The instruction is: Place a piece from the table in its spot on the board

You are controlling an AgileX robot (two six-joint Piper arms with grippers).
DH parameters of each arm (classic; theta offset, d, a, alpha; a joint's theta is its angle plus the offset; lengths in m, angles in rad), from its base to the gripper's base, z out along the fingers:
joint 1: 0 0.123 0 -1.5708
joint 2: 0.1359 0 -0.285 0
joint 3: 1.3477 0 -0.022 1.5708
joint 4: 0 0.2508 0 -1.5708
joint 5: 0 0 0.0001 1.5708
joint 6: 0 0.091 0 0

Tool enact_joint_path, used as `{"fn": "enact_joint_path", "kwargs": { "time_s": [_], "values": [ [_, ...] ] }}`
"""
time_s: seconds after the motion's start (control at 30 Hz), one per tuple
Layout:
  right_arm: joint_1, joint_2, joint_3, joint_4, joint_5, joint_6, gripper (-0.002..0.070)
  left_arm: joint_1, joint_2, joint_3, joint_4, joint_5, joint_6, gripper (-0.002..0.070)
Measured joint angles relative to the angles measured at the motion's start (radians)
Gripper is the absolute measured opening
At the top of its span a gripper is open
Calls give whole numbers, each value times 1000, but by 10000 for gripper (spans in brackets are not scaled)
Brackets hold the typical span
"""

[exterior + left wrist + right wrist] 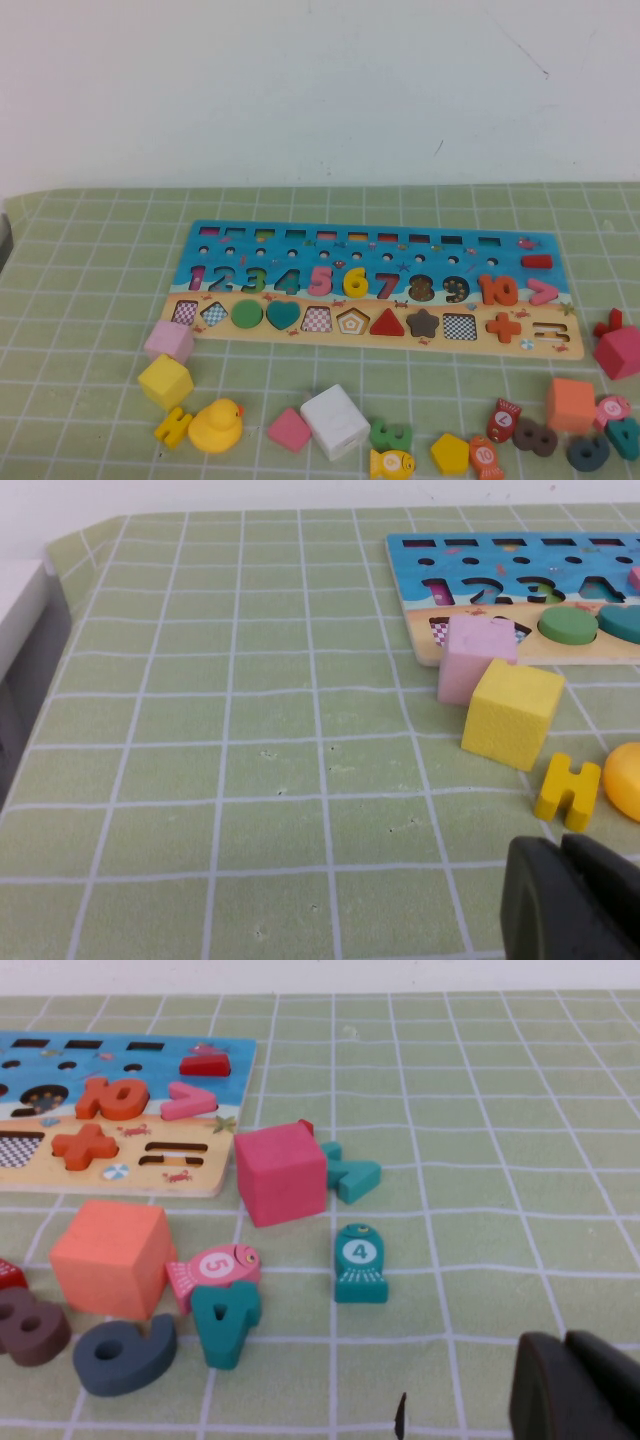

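The yellow numeral "6" [355, 283] lies in the blue row of the board [200, 232], between the pink 5 and the red 7. The board lies on the green gridded mat of the table [90, 300]. Neither gripper shows in the high view. My left gripper [560, 848] is shut and empty, well above the mat near a yellow H-shaped piece [566, 792], with the board's left end [420, 550] beyond. My right gripper [565, 1348] is shut and empty over bare mat off the board's right end [60, 1175].
Loose pieces lie along the front of the board: pink cube [168, 341], yellow cube [165, 381], yellow duck [217, 425], white cube [335, 421], yellow pentagon [450, 453], orange cube [571, 404], magenta cube [618, 352]. A pale wall stands behind.
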Motion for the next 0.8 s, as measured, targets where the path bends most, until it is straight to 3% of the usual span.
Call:
{"fn": "enact_joint_path", "kwargs": {
  "time_s": [0.2, 0.4, 0.8],
  "values": [
    [0, 0, 0, 0, 0, 0, -3, 0, 0, 0, 10, 0, 0, -2],
    [0, 0, 0, -5, 0, 0, -3, 0, 0, 0, 175, -3, 0, -2],
    [0, 0, 0, 0, 0, 0, -3, 0, 0, 0, 174, -3, 0, -2]
  ]
}}
